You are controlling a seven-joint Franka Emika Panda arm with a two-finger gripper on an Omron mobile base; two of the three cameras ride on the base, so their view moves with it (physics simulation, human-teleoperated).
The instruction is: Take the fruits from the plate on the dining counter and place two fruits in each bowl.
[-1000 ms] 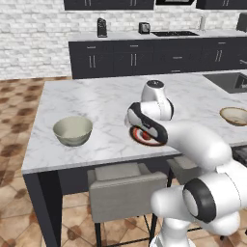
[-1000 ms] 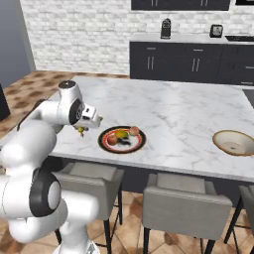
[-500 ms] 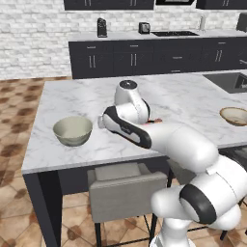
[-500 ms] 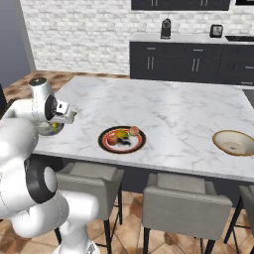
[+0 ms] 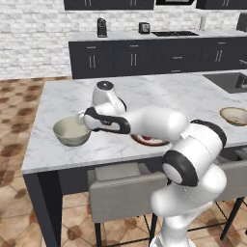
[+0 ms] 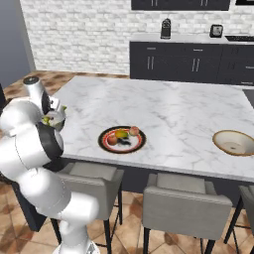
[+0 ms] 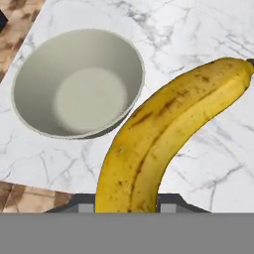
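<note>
Your gripper [image 7: 126, 206] was clamped on the banana [image 7: 163, 134], which rose from between the fingers and curved away across the hand view, its far tip over bare marble. Just beside the fruit sat the deep grey-green bowl [image 7: 79, 82], with nothing inside it; the banana hung next to its rim, not over the middle. You had the hand [image 5: 91, 118] held low above the dining counter [image 5: 62, 96] near its left end, wrist bent so the fingers pointed toward the bowl [image 5: 71, 130], which stood close to the counter's front edge. From there your forearm ran level back along the front edge to the elbow, crossing over the plate [image 5: 149, 140] and hiding most of it. In the right base view the plate [image 6: 122, 139] lay near the front edge with three round fruits [image 6: 121, 134] on it, well apart from the shallow tan bowl [image 6: 235, 142] toward the counter's right end
</note>
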